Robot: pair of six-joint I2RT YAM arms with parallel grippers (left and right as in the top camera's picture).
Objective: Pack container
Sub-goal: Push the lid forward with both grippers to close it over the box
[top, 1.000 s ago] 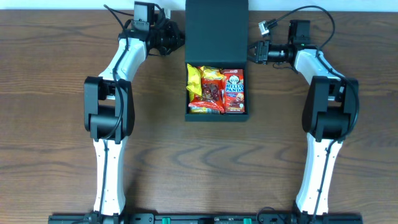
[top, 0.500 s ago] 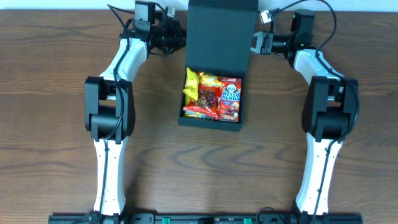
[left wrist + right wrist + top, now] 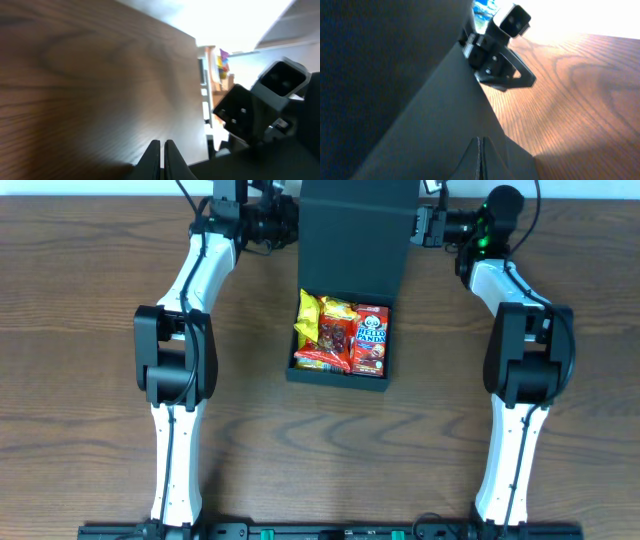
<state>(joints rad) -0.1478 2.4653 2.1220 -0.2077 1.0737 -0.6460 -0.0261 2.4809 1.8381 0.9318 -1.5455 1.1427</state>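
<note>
Overhead camera looks straight down on the table (image 3: 80, 430); wrist cameras, tight on the container (image 3: 358, 240), face each other.

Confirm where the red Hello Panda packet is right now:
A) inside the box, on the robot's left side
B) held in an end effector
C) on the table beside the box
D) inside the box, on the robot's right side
D: the overhead view shows the red Hello Panda packet lying inside the container along the wall on the robot's right, with the yellow packet on the opposite side.
</note>
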